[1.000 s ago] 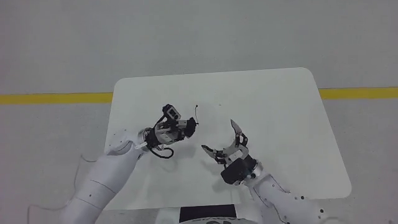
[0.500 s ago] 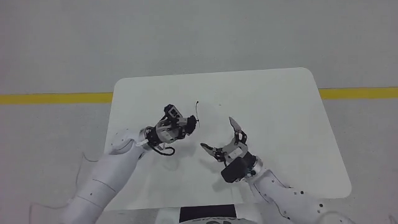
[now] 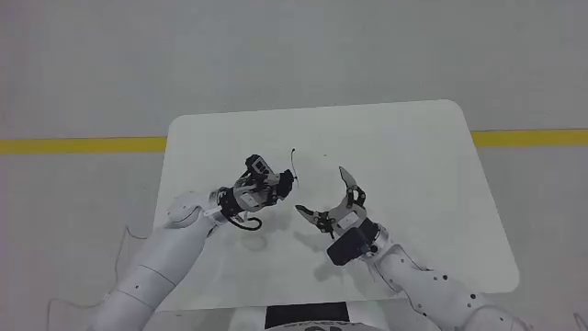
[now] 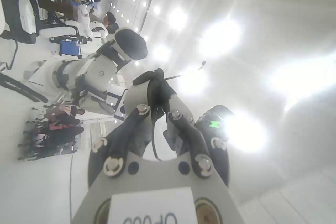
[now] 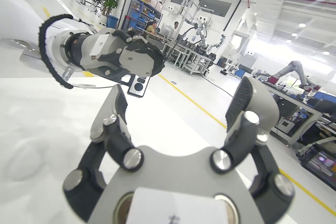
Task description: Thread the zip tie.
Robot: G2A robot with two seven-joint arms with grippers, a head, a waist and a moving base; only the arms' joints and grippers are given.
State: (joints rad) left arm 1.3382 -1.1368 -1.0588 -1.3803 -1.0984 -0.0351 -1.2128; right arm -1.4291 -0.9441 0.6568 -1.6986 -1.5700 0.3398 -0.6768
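Now my left gripper (image 3: 281, 185), fingers clamped on the zip tie (image 3: 292, 157), has edged closer to the right gripper (image 3: 322, 195), whose fingers stand wide apart. One end of the tie pokes out over the middle of the table (image 3: 413, 138). I judge the gap is closing, with threading not yet begun.

The zip tie (image 4: 183, 74) was hidden along its middle stretch, where the left pincer (image 4: 157, 80) pinched it. Just beyond that pincer, glare faded the strap almost to nothing. From above, it was too thin beside that pincer to tell head from tail.
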